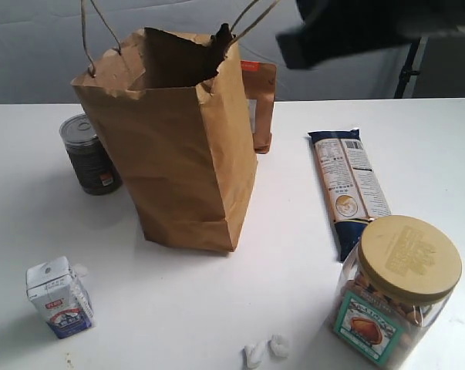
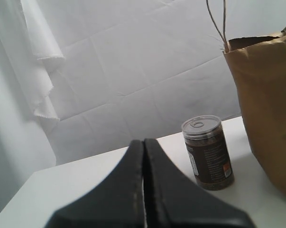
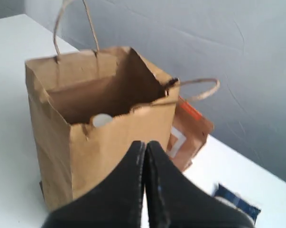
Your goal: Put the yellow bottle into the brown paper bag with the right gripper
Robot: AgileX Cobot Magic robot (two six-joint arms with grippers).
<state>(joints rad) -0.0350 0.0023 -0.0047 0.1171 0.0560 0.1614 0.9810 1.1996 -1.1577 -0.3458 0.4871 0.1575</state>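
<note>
The brown paper bag (image 1: 182,146) stands upright on the white table, its torn rim open at the top. In the right wrist view a round white cap (image 3: 102,120) shows inside the brown paper bag (image 3: 109,142); it looks like the yellow bottle's cap, the rest of the bottle is hidden by the bag wall. My right gripper (image 3: 145,145) is shut and empty, held above and beside the bag; its arm (image 1: 355,27) shows blurred at the top right of the exterior view. My left gripper (image 2: 143,142) is shut and empty, held above the table's left side.
A dark can (image 1: 89,154) stands left of the bag, also seen as the can (image 2: 208,152). A brown-orange package (image 1: 261,104) stands behind the bag. A long biscuit pack (image 1: 348,185), a jar with a tan lid (image 1: 394,293), a small carton (image 1: 58,297) and white scraps (image 1: 264,351) lie in front.
</note>
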